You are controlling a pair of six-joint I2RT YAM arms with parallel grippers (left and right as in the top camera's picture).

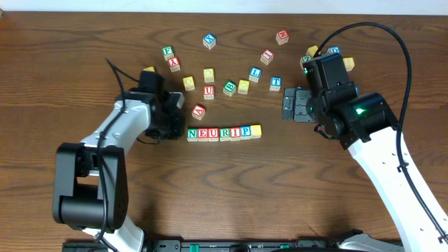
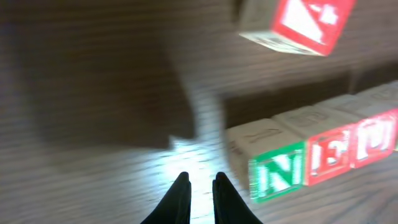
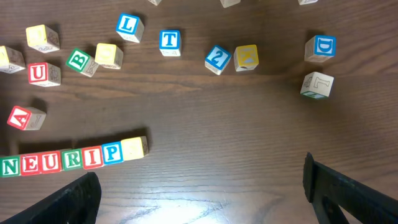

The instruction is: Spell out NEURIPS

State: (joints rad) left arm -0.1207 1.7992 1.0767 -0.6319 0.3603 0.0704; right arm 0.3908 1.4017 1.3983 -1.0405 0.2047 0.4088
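Observation:
A row of wooden cubes [image 1: 224, 132] lies mid-table, reading N, E, U, R, I, P, with a yellow-faced cube [image 1: 255, 130] at its right end. In the right wrist view the row [image 3: 72, 159] runs along the left, and the yellow cube [image 3: 134, 148] touches the blue P [image 3: 112, 152]; I cannot read its letter. My left gripper [image 2: 201, 180] is shut and empty, low over the table just left of the green N [image 2: 277, 174]. My right gripper [image 3: 202, 180] stands wide open and empty, to the right of the row and apart from it.
Loose cubes lie behind the row: a red A [image 1: 199, 110], a red U [image 1: 208, 92], a green B [image 1: 229, 87], a blue L [image 1: 255, 74] and a blue T [image 1: 276, 83]. More cubes lie around the right arm at the back right [image 1: 348, 63].

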